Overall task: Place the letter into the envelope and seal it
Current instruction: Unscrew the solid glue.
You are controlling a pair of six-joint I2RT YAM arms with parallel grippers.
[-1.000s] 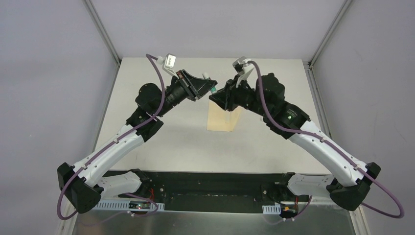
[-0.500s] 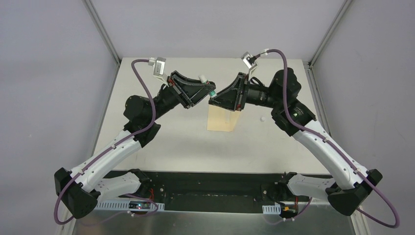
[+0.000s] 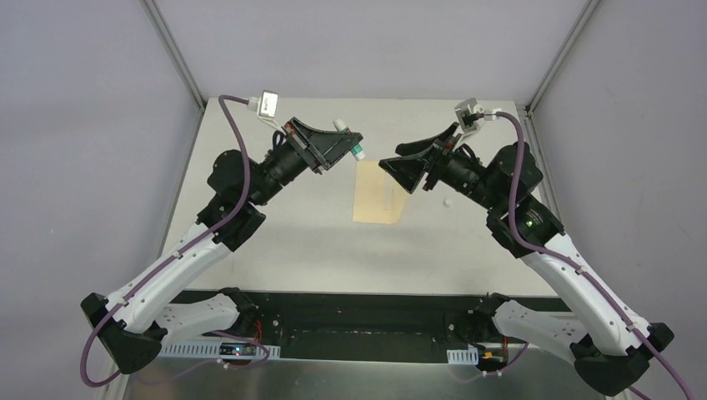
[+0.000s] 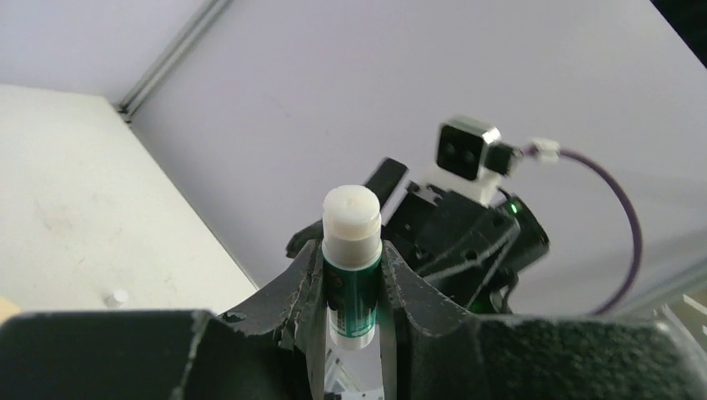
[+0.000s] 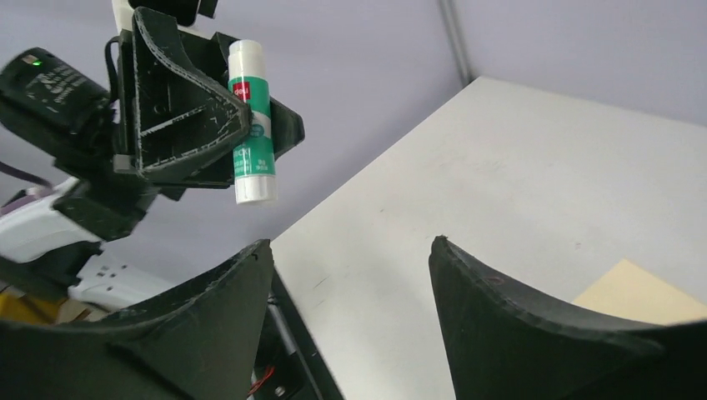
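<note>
Left claw (image 4: 352, 254): clenched on a glue stick (image 4: 353, 275), fingers pressed to the green band on both sides, white end poking out past the tips.
Right claw (image 5: 350, 246): released, fingers spread wide, nothing between them, nothing touched.
Height: both claws raised off the table (image 3: 275, 225), tips facing each other across a gap (close, but apart).
Envelope (image 3: 377, 198): flat on the table beneath that gap, untouched by either claw.
Letter: not to be told apart from the envelope in any view.
Small white piece (image 3: 448, 202): loose on the table, near the envelope's right side in the top view, well clear of both claws.
Top view alone: most of the outline of the envelope, both arms end to end.
Left wrist view alone: grip seen head-on, glue stick upright between the fingers, right arm's camera looking back.
Right wrist view alone: glue stick seen side-on with its green and white label, held crosswise in the left claw; one tan corner of the envelope at lower right.
</note>
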